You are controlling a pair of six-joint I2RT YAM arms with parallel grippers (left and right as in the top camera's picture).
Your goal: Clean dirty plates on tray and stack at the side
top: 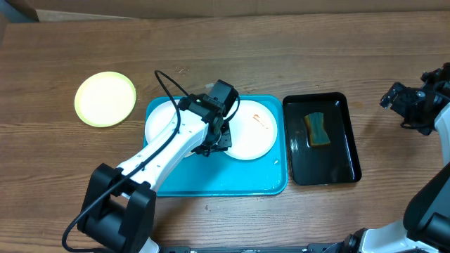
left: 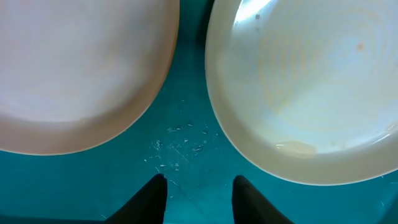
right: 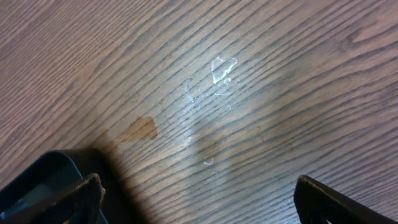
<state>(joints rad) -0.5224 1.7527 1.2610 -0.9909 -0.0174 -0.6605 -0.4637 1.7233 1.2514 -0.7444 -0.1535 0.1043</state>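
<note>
The turquoise tray [top: 211, 177] holds two white dirty plates side by side. The left plate [top: 160, 121] is partly under my left arm. The right plate [top: 254, 132] carries a small orange-red smear. A pale yellow-green plate [top: 105, 98] lies on the table left of the tray. My left gripper [top: 213, 146] hangs low over the tray between the two white plates. In the left wrist view it [left: 199, 186] is partly open over bare tray [left: 186, 146], with nothing between its tips, one plate [left: 74, 68] to the left and the other [left: 305, 87] to the right. At the far right, my right gripper [top: 410, 105] stands wide open over bare wood [right: 199, 193].
A narrow black tray [top: 344, 151] right of the turquoise one holds a sponge [top: 317, 130]. A dark rimmed corner [right: 37, 180] shows at the lower left of the right wrist view. A small wet glint [right: 221, 71] lies on the wood.
</note>
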